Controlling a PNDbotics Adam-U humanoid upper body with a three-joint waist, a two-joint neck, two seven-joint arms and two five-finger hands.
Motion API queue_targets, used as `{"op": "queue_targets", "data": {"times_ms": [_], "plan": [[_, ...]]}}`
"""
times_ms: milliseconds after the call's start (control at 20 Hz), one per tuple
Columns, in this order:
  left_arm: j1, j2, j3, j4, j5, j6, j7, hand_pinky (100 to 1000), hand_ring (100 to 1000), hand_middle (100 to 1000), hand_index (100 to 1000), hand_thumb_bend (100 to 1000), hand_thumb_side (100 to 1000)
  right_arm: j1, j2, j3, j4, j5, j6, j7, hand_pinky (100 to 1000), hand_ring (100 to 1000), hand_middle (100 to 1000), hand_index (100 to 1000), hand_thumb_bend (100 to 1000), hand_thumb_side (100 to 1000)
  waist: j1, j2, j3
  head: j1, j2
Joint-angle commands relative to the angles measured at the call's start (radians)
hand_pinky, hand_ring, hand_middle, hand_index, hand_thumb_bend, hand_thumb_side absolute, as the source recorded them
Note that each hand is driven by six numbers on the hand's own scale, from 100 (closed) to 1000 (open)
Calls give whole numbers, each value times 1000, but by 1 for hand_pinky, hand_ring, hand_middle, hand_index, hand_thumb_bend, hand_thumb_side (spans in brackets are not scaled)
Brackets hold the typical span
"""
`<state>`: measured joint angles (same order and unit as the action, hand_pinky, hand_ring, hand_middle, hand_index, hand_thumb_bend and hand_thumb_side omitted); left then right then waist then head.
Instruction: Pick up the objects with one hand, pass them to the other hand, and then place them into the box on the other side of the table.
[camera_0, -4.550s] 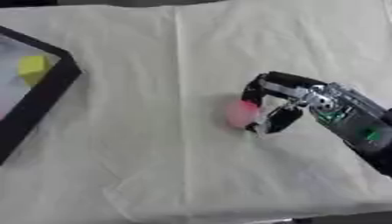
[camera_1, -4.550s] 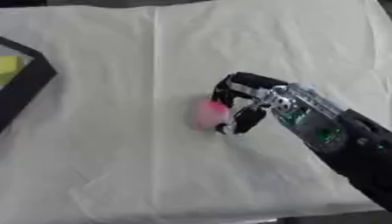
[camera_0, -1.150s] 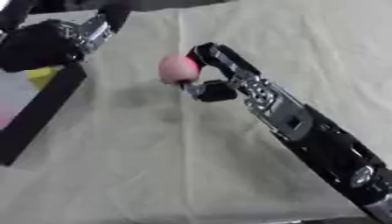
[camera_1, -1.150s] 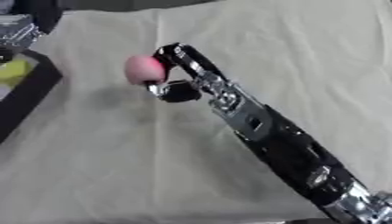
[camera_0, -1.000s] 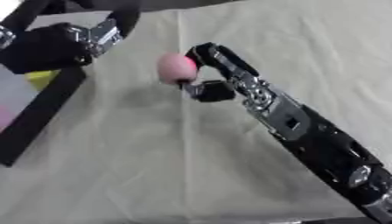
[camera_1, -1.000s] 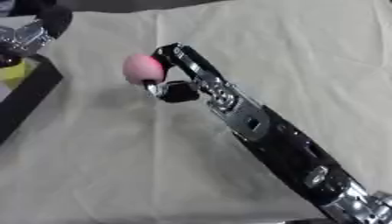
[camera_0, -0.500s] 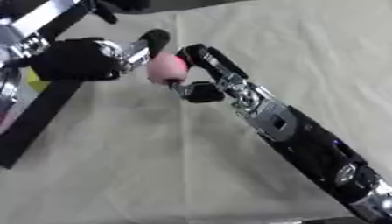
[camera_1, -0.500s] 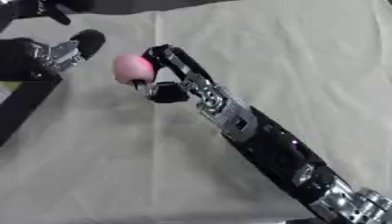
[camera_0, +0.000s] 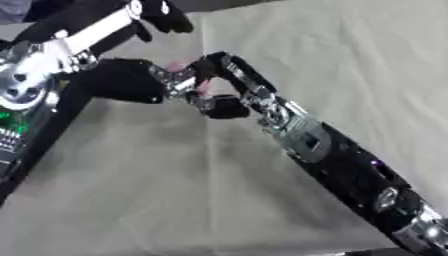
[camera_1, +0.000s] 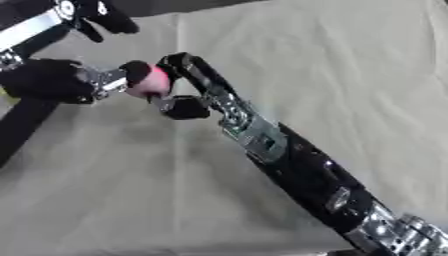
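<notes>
1. A small pink object (camera_1: 156, 80) is held up above the table (camera_1: 350, 70), which is covered in a cream cloth; both hands meet at it.
2. The right hand (camera_1: 179, 95) reaches the pink object from the lower right at the end of a long black and silver arm. Its fingers are curled over the top and right side of the object, and its thumb sits below it, so the object is pinched between them.
3. The left hand (camera_1: 105, 77) comes to the pink object from the left. A dark fingertip (camera_1: 136, 70) lies against the object's upper left side, and the hand's other fingers stretch out open above it, clear of it.
4. In the left eye view only a sliver of pink shows between the two hands.
5. The box (camera_0: 39, 135), black-walled, lies to the left of the pink object, mostly under the left arm. Its long edge runs down toward the lower left, and its contents are hidden.
</notes>
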<state>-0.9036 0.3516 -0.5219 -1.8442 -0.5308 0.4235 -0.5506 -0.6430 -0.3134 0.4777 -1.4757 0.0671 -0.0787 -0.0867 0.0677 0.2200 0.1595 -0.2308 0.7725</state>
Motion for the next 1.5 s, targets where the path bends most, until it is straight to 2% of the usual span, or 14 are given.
{"op": "queue_targets", "data": {"times_ms": [50, 200, 450, 800, 1050, 1500], "plan": [[-24, -7, -2, 18, -55, -13, -22, 777, 805, 745, 805, 407, 541, -20, 2, -13, -11, 4, -15, -7, 726, 461, 439, 567, 153, 100, 13, -39, 2, -2, -2], [-23, -22, -1, 50, -106, -15, -21, 778, 805, 747, 805, 393, 486, -12, 7, -25, -12, 12, -27, -14, 726, 462, 439, 567, 151, 100, 16, -39, 4, -4, -2], [-27, -42, -5, 100, -187, -42, -28, 788, 808, 760, 813, 442, 404, 3, 15, -42, -5, 24, -58, -14, 726, 462, 440, 568, 144, 100, 19, -39, 6, -3, -2], [-42, -66, -17, 163, -274, -96, -72, 804, 816, 778, 826, 501, 387, 13, 15, -49, 2, 39, -95, -8, 726, 463, 441, 568, 142, 100, 24, -40, 16, -11, -2], [-47, -72, -20, 183, -304, -120, -79, 807, 816, 783, 829, 523, 324, 15, 14, -48, 7, 42, -104, -6, 727, 464, 442, 568, 141, 100, 26, -40, 18, -14, -2], [-58, -81, -28, 199, -362, -155, -89, 805, 809, 783, 822, 482, 204, 17, 11, -46, 4, 54, -119, 8, 727, 465, 443, 569, 137, 100, 29, -40, 23, -18, -2]]}}
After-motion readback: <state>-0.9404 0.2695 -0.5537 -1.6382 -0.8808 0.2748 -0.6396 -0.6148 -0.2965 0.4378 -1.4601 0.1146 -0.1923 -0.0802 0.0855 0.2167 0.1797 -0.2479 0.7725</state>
